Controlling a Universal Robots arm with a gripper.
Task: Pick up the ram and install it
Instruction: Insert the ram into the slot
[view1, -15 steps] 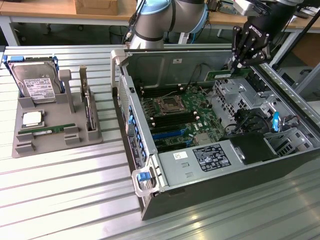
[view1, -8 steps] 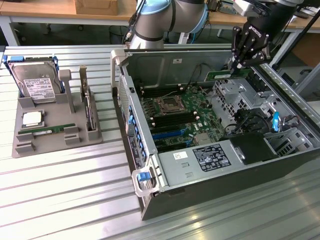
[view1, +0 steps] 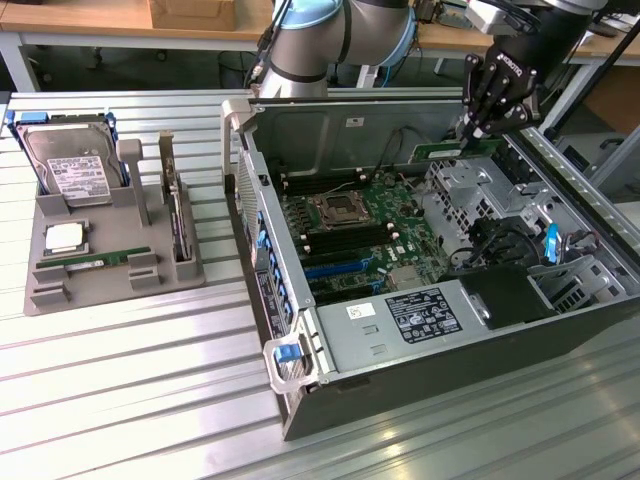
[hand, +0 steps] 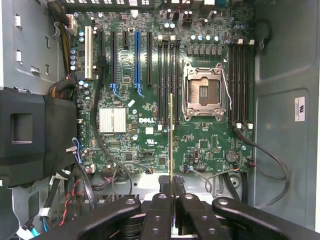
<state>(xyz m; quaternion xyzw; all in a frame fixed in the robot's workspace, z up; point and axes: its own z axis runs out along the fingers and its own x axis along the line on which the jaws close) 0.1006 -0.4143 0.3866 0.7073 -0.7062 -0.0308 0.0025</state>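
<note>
The carrying and lining-up part of the installation is judged to be in hand. The black multi-fingered gripper (view1: 470, 128) is seen at about 1 o'clock of the open dark computer case (view1: 450, 385), above its far side. Its fingers are pressed together on the ram (hand: 171, 135) — a long, thin green circuit-board stick, seen edge-on in the wrist view and held over the green motherboard (view1: 350, 225). The stick's edge is seen running parallel to the bank of black memory slots (hand: 170, 70) just beside the square metal-framed processor socket (hand: 204, 92), and appears to lie over that bank. No contact with a slot can be made out. A second green stick (view1: 95, 262) is seen lying in the grey moulded tray (view1: 60, 295) at 9 o'clock of the case, on the ribbed metal surface (view1: 150, 390).

The pick-up is judged done, the seating not yet. For seating, the stick's lower edge would have to be matched exactly to one slot — along its length and across it — and the descent kept straight under even pressure. A slight twist is judged likely to catch the stick on the slot's walls or latches.
</note>
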